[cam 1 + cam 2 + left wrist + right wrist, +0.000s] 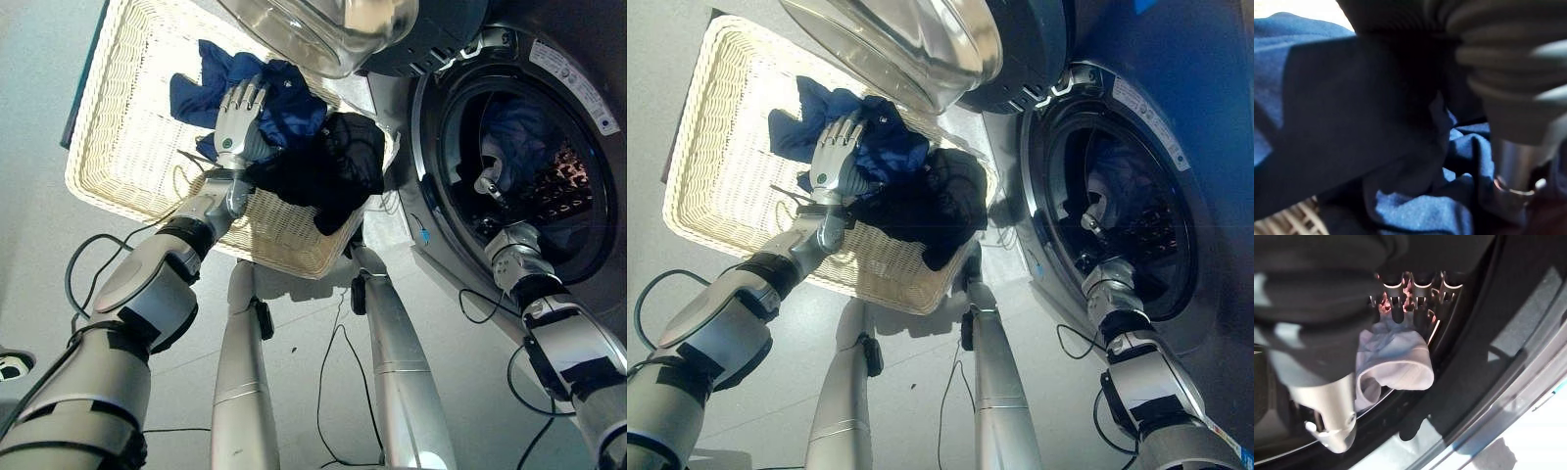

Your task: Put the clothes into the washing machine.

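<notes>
Right hand (493,182) inside washing machine (578,108) beside pale garment (1396,362); left hand (238,119) on blue clothes (284,98).

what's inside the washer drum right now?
The right robot hand reaches into the washing machine, fingers straight over a pale cloth. The drum's dark rear is unreadable.

- Left hand (238,119): silver fingers with dark tips, and a small green dot on its back.
- Right hand (1400,301): a row of silver fingers with dark tips, and a silver thumb apart from them.
- Dark ribbed cover at the base of each thumb.
- Silver-grey arms in smooth rounded shells, with black bands at the joints.
- Polished metal collar at each wrist.
</notes>
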